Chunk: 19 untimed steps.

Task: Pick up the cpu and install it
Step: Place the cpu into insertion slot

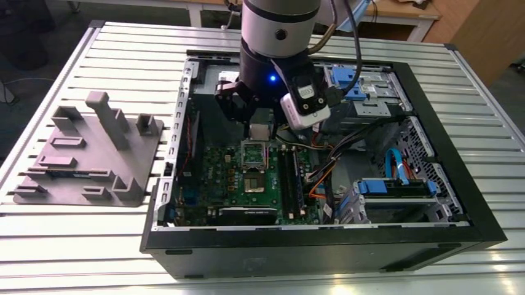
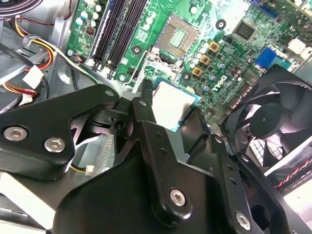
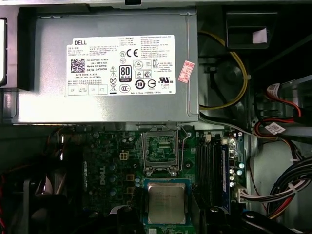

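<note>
I am holding the cpu [image 2: 171,103] in the gripper [image 2: 169,114]. Its fingers [image 2: 141,111] are pressing against two opposite edges of the chip, and the pale lid is facing the wrist cameras. In the exterior view the gripper is hanging inside the open case [image 1: 328,243], over the board [image 1: 238,178], and the chip is sitting clear of the surface below. In the first wrist view the socket [image 3: 158,150] is lying near the chip, and it looks empty.

I am judging the cpu to be very light, thin and completely stiff, so weight is not worrying me. The metal lid is smooth and likely slippery, and the grip area along the edges is narrow, so a small tilt could let the chip twist between the pads. The underside is the delicate part, as are the socket contacts. I am therefore treating the edge hold as the right one: two opposite sides, chip level, nothing touching the bottom face, and only modest squeeze.
</note>
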Available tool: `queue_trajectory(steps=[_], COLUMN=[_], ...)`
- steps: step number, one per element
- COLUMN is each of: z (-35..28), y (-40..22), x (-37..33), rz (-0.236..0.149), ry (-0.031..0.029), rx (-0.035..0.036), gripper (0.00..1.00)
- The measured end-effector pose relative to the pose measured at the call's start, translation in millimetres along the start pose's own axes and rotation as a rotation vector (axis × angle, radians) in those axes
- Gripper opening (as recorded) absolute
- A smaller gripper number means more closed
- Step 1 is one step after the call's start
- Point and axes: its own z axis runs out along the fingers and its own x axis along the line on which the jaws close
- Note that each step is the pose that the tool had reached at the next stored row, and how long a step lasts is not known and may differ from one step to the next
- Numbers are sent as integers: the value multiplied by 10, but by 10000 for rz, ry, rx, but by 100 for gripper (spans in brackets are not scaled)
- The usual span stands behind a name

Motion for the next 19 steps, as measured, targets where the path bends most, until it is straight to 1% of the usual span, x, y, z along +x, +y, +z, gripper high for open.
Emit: queue_trajectory(steps=[3, 8, 16, 19], z=[23, 36, 94, 105], y=[-1, -2, -5, -8], x=[0, -1, -1, 0], rz=[0, 0, -1, -1], ry=[-1, -1, -3, -2], rx=[0, -1, 0, 3], gripper=[47, 47, 47, 47])
